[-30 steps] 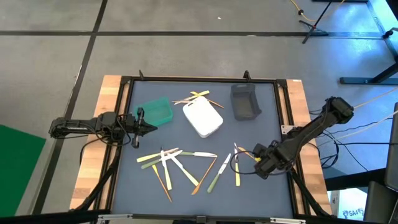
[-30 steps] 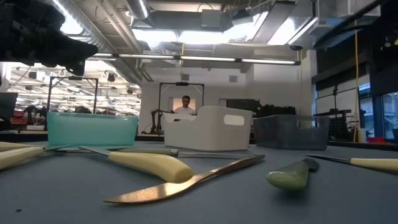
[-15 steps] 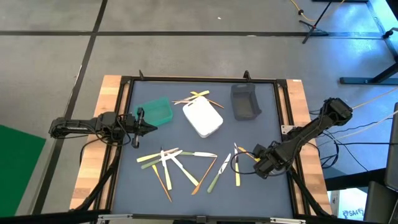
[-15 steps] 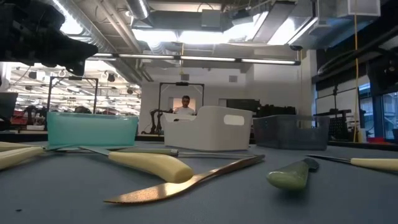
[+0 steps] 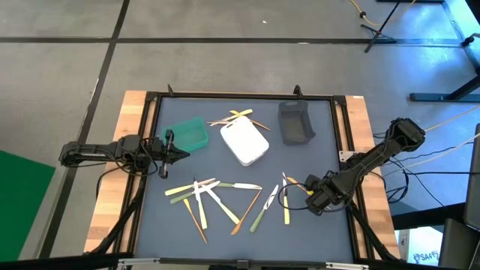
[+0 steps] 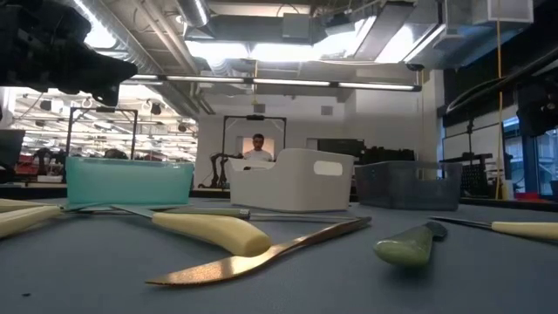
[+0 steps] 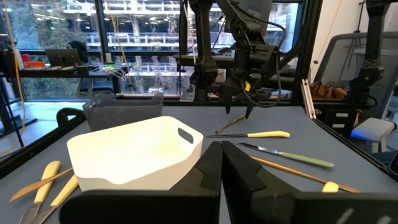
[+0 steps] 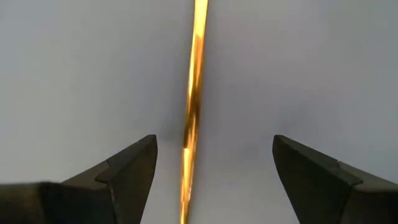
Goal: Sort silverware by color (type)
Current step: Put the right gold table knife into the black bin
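Lying scattered across the near half of the bench [image 5: 315, 161], the silverware [image 5: 217, 196] spreads loose, one gold piece [image 8: 191, 106] straddled by the right claw [image 5: 307, 189], fingers spread wide. More pieces lie behind the white bin [image 5: 244, 142]. The left claw [image 5: 180, 154], pressed together, hovers beside the green bin [image 5: 187, 133].

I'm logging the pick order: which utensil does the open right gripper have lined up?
The thin orange-brown utensil lying on the grey mat. It runs straight down the gap of the right gripper, between its spread fingers; the other utensils lie outside that gap.
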`<action>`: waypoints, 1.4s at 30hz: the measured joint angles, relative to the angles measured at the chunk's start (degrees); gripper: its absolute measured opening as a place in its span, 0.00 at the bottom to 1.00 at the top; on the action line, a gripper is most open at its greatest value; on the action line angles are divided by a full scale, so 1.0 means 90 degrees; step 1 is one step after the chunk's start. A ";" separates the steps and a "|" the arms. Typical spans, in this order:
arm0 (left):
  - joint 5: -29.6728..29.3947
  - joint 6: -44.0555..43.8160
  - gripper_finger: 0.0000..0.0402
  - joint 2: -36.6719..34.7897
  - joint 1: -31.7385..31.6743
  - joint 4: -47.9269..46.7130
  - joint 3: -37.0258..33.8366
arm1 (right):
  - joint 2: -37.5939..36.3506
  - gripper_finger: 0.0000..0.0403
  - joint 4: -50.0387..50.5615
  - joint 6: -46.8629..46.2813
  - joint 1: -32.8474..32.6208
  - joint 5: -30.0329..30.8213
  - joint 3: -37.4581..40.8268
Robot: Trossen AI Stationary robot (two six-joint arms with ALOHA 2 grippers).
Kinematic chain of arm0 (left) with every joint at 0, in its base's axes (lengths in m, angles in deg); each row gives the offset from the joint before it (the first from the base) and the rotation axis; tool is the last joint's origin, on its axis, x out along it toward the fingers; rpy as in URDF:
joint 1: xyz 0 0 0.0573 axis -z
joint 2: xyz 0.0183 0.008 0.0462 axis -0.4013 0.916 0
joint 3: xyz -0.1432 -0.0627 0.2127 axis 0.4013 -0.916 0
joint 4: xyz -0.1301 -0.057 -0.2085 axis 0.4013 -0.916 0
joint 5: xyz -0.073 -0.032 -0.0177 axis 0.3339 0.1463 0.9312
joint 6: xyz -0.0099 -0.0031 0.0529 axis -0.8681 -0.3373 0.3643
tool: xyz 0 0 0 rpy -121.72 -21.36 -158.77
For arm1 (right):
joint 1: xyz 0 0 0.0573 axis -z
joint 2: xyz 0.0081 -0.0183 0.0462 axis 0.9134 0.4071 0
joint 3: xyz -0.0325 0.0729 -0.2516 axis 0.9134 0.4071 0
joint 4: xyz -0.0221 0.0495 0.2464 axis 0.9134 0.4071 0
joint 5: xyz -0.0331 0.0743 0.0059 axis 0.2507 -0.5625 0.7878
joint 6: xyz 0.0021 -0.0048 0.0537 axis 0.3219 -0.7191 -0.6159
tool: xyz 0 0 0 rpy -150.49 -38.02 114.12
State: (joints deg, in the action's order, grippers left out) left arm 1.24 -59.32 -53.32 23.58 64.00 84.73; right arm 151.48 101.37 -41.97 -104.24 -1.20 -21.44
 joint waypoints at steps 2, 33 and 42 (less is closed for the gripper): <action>0.0000 -0.0001 0.00 -0.0002 0.0001 0.0000 0.0000 | 0.0000 0.76 0.0000 0.0000 0.0000 0.0000 0.0001; 0.0000 0.0000 0.00 0.0000 0.0000 0.0000 0.0000 | 0.0000 0.71 -0.0015 0.0328 0.0002 0.0011 -0.0002; 0.0002 0.0001 0.00 0.0001 0.0002 0.0000 0.0000 | 0.0000 0.51 -0.0019 0.0325 0.0002 0.0014 -0.0002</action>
State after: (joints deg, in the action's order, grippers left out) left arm 1.26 -59.31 -53.31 23.60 64.00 84.73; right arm 151.48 101.19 -39.05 -104.22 -1.07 -21.46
